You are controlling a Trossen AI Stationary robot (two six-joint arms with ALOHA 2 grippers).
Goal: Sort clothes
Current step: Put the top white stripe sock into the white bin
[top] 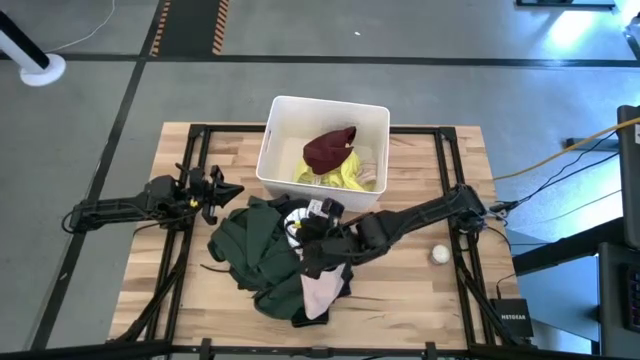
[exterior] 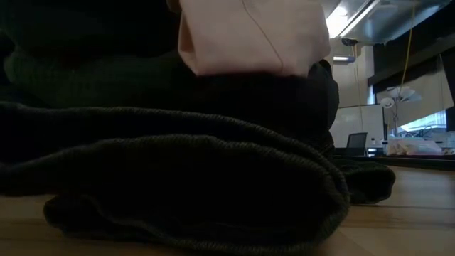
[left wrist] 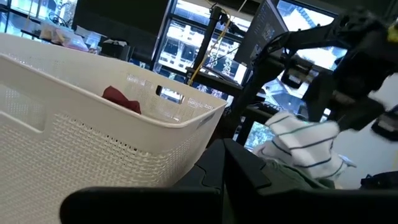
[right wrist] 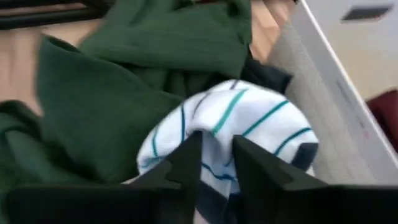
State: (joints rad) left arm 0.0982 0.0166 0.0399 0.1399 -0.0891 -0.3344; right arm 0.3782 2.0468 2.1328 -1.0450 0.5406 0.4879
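Right gripper [right wrist: 214, 155] has its jaws pinched narrow on the striped sock [right wrist: 230, 124] atop the green garment [top: 250, 250], just beside the bin [top: 275, 165] wall, so the bin lies to its right, while the left gripper [top: 215, 190] waits shut beside the bin's other corner.

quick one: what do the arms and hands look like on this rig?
Both arms are dark, near-black, built of slim jointed links. The left hand ends in two short dark fingers. The right hand has two flat, black, wedge-shaped fingers with matte faces. A small white label sits near the right wrist. No sleeves; cabling is not clear.
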